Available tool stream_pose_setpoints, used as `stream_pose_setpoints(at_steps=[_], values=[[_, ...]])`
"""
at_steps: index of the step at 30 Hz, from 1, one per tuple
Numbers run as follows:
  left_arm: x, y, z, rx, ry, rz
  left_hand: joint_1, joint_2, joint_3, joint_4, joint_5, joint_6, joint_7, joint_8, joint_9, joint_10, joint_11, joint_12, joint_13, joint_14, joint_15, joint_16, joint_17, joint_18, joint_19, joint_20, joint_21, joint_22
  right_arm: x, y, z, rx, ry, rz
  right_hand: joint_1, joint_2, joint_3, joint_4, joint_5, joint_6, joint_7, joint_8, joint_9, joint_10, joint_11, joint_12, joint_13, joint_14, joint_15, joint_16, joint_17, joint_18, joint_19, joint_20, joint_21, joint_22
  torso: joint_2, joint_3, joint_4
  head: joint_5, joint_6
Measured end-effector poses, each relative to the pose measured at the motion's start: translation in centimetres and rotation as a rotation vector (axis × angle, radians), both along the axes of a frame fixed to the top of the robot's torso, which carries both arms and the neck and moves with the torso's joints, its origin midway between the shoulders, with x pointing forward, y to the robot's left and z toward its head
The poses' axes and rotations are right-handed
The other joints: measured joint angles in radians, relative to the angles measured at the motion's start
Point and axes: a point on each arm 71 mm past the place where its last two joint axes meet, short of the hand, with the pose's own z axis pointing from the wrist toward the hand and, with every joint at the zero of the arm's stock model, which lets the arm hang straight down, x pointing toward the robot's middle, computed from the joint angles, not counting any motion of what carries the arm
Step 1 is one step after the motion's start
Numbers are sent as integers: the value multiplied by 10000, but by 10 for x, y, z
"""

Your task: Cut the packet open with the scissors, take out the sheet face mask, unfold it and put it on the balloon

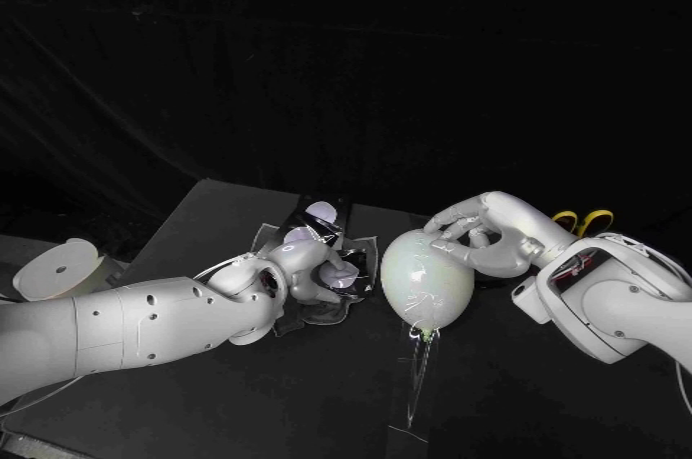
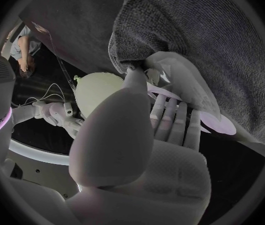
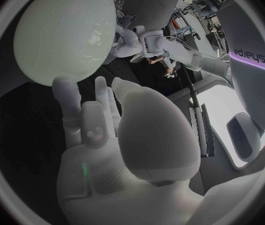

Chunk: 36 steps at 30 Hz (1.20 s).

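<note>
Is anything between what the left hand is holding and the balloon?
Nothing visible in the gap: the left hand holds the crumpled packet-and-mask bundle right beside the balloon. The right hand rests on the balloon's upper far side, covering part of that surface.

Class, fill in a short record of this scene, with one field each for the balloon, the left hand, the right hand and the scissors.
Balloon: pale green balloon, with a clear strip at its knotted end, between the two hands.
Left hand: left hand holds a shiny crumpled packet close beside the balloon.
Right hand: right hand holds nothing; its fingers touch the balloon's upper side.
Scissors: yellow-handled scissors lie beyond the right hand, untouched.
</note>
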Motion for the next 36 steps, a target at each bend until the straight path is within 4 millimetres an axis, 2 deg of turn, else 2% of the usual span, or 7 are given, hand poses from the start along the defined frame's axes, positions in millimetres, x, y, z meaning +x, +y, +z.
stream_pose_setpoints(at_steps=[2,5,13,20,24,31,36], values=[[0,1,0,0,-34,4,112,212,186,3,3,127,56,62,58,442,-7,67,3,359,-2,93,62,141,101,39,31,9,0,0,0,-3,3,-4,0,0,0,0,0,0,0,0,0,0,0,0,0,0,0,0,0,0,0,0,0,0,-1,1,0,0,0],[0,1,0,-12,-66,-4,179,279,310,-7,3,141,69,81,59,578,27,80,8,464,-4,114,119,199,117,56,60,24,0,0,0,-6,6,-5,0,0,0,0,0,0,-1,0,-1,0,0,0,0,0,0,0,-1,-2,0,0,0,-1,-2,2,0,0,-1],[0,2,1,-40,-157,-14,342,442,628,-47,3,377,46,201,69,1051,-13,82,17,1238,-35,269,126,216,269,84,93,9,0,-1,0,-10,16,1,0,0,0,0,0,3,-3,0,6,0,0,0,0,0,0,0,0,-63,0,0,0,4,-2,3,-8,-1,-1],[1,3,1,-88,-260,-63,698,798,976,-82,1,976,-157,475,172,1750,-202,145,24,1815,-132,434,126,216,671,38,222,10,0,0,0,-12,22,10,0,0,0,0,0,14,-15,0,10,0,0,0,0,-1,0,0,12,-66,0,0,0,24,-2,5,-8,-1,6],[1,4,2,-127,-346,-102,925,1025,1304,-60,1,1588,-316,779,281,2344,-410,245,21,2204,-202,591,218,217,1154,-5,379,59,0,-1,0,-14,24,9,0,0,0,0,0,14,-15,0,9,0,0,0,0,0,1,0,12,-67,0,0,0,24,-2,5,-8,-1,6],[1,5,2,-210,-503,-172,1056,1156,1806,-33,-3,2214,-466,1060,364,3144,-598,319,-1,2773,-384,784,482,213,1954,-74,646,145,-1,-1,0,-15,27,10,0,0,0,0,0,15,-17,0,8,0,0,0,0,-1,1,0,10,-68,0,0,0,38,-2,4,-8,-1,20],[0,6,3,-307,-621,-221,1011,1112,2653,-16,-44,2463,-575,1222,378,3719,-705,115,-38,3109,-503,841,501,206,2439,-156,768,205,-1,-1,0,-17,28,8,0,0,0,0,0,16,-17,0,6,0,0,0,0,-1,1,0,6,-70,0,0,0,38,0,2,-4,-7,31]])
